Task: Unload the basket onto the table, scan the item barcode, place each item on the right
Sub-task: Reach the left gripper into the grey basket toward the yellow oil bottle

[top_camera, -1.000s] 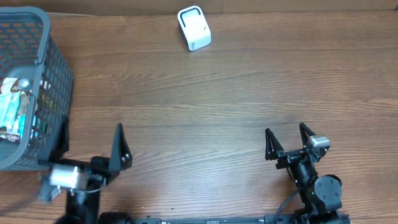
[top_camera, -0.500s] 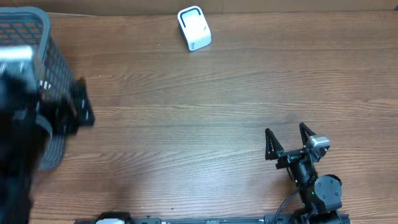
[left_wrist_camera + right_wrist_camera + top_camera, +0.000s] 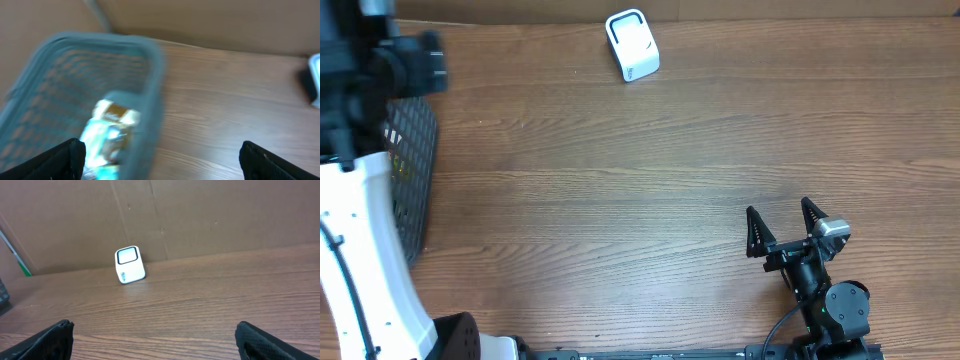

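Item: crinkly white, gold and teal packet (image 3: 110, 131), lying in a grey-blue plastic mesh basket (image 3: 152, 70). View is blurred, so barcode not visible and can't tell which face is up.
Item vs left gripper: packet is below and ahead of the left gripper (image 3: 161, 146), off-centre, nearer one finger than the other. Not touching. Basket's near wall and rim run roughly under the gap betw. the fingers.
Left gripper state: jaws spread wide, nothing betw. them; hangs above the basket edge.
Right gripper state: right gripper (image 3: 779, 210) also spread wide, empty, low by the front of the brown wood-grain surface (image 3: 620, 200), well apart from basket and packet.
Scanner: small white box-shaped scanner w/ dark window (image 3: 130, 265), ahead and to the left of the right gripper, at the far edge of the surface by the cardboard wall. It shows only at the far edge of the left wrist view.
Step (judged): approach for the pick. Packet not yet grasped, nothing scanned.
Next move (judged): left gripper needs to shift sideways over the packet, clear the rim, drop inside the basket, then close on the packet. After that, carry it to the scanner w/ the barcode face toward the window.
Watch: rim sits under the fingers, still well below them, so a straight descent prob. hits the wall.
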